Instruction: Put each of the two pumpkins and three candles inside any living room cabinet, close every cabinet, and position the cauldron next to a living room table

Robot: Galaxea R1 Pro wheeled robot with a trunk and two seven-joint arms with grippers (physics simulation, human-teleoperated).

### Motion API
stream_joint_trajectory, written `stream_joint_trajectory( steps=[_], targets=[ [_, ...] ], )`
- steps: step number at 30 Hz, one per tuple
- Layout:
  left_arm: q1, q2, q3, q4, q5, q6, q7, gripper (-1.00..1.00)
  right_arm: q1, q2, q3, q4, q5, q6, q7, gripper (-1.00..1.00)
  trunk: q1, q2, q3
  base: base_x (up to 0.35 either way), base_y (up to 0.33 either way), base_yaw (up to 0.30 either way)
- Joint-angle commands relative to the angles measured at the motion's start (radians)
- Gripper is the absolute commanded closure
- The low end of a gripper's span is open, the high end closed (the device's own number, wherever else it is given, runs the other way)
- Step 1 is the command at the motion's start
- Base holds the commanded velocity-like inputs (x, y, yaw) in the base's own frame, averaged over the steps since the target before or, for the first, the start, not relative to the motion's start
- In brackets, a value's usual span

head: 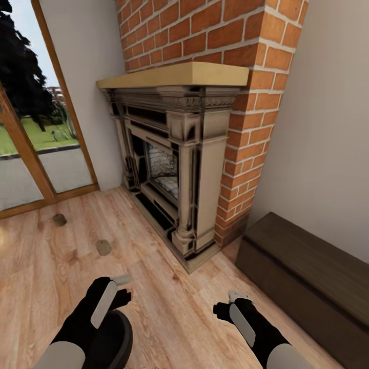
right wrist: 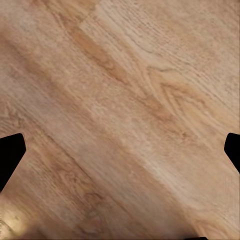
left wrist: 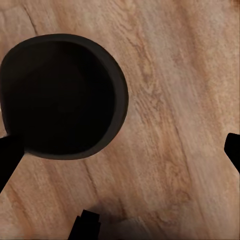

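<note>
Directly under my left gripper (left wrist: 120, 150): black round-bodied cauldron (left wrist: 62, 95) on wood plank floor (left wrist: 180, 75), jaws wide, holding nothing. My right gripper (right wrist: 120, 150) wide too, over bare floor. Two stubby beige-grey candles (head: 103, 247) (head: 59, 219) ahead-left; low dark brown cabinet (head: 307, 271) right.

At your seven o'clock sits the cauldron (head: 115, 341), black and round, upright on the wood floor with its mouth open and dark inside. Two stubby grey-beige candles (head: 59, 219) (head: 103, 247) stand on the floor around eight o'clock. The long dark brown cabinet (head: 302, 277) lies at four o'clock, closed.
</note>
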Motion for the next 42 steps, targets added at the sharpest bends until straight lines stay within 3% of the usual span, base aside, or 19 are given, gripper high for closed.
stream_joint_trajectory(
  steps=[1,42],
  targets=[
    [-0.001,0.000,0.000,-0.001,0.010,0.002,0.009,-1.00,0.000,-0.001,0.005,-0.002,-0.010,0.002,-0.010,-1.00,0.000,0.000,-0.001,0.000,0.000,0.285],
    [-0.001,-0.002,0.000,-0.003,0.013,0.002,-0.004,-1.00,0.000,0.001,0.006,-0.003,-0.010,0.004,-0.015,-1.00,0.000,0.000,-0.001,0.000,0.000,0.288]
  ],
)
